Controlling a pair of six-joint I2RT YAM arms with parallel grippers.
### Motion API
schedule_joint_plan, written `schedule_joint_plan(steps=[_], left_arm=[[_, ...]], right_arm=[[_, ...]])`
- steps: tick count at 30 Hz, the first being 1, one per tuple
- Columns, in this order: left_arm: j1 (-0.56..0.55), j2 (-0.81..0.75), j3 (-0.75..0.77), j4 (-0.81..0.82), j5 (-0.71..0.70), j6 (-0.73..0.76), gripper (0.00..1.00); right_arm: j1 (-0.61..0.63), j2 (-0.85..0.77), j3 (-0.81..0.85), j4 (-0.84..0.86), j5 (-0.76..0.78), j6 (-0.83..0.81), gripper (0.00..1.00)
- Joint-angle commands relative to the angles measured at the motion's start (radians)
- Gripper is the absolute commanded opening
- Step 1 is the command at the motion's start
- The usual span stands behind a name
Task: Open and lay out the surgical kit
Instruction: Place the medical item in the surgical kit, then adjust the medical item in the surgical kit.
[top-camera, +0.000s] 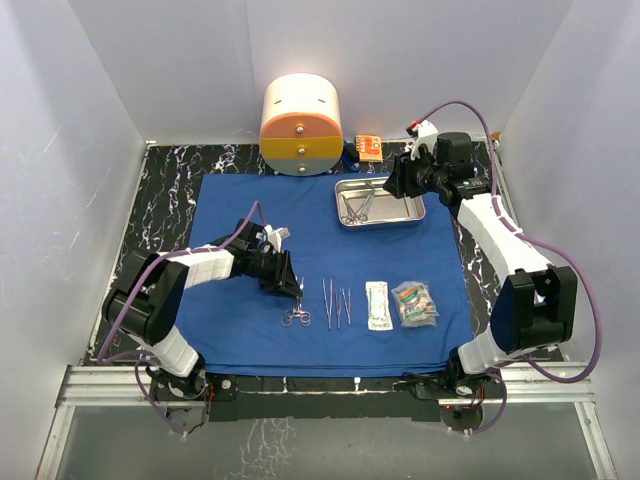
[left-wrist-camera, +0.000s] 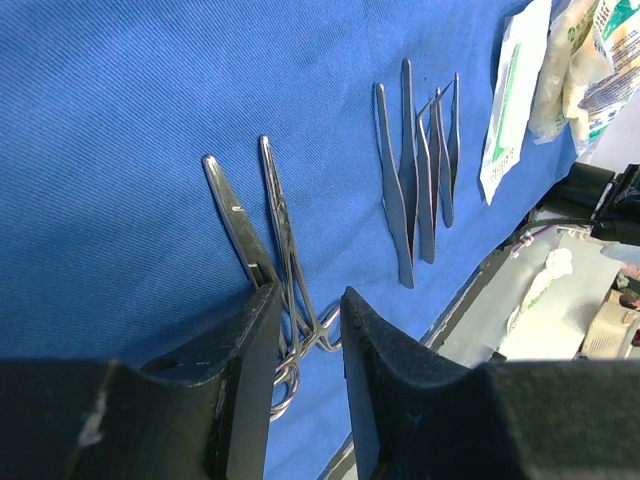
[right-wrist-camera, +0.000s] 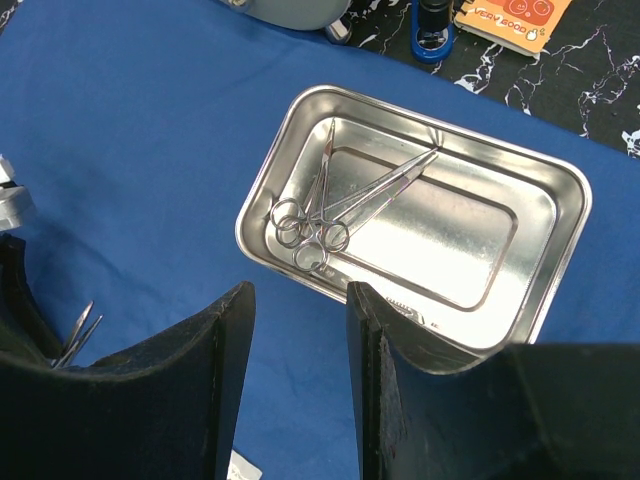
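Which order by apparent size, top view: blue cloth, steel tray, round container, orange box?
1. blue cloth
2. round container (stands tall, nearer the camera, so its lead over the tray is unsure)
3. steel tray
4. orange box

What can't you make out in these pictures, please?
Left wrist: ring handles of the forceps, partly hidden behind the left pincer.
Top external: print on the clear packets, too small.
Right wrist: near rim of the steel tray, behind the right pincer; the orange box, cut by the top edge.
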Motion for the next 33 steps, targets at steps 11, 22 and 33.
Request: schedule_joint_plan(steps=[11,22,33], left_arm=[[-0.063,-0.138,0.099,-0.176,-0.176,0.068,0.31],[-0.135,-0.037,0.303,-0.359,-0.467,0.109,0.56],[-0.190,0.049,0.333,-0.369,-0.562,0.174,0.63]], right_arm=[[-0.006,-0.041,-0.001,0.063,-0.013,0.010,0.40],[-0.006,-0.045,-0.003,0.064,-0.021,0.014,0.40],[-0.006,-0.047,-0.010,0.068,-0.028,0.012,0.40]])
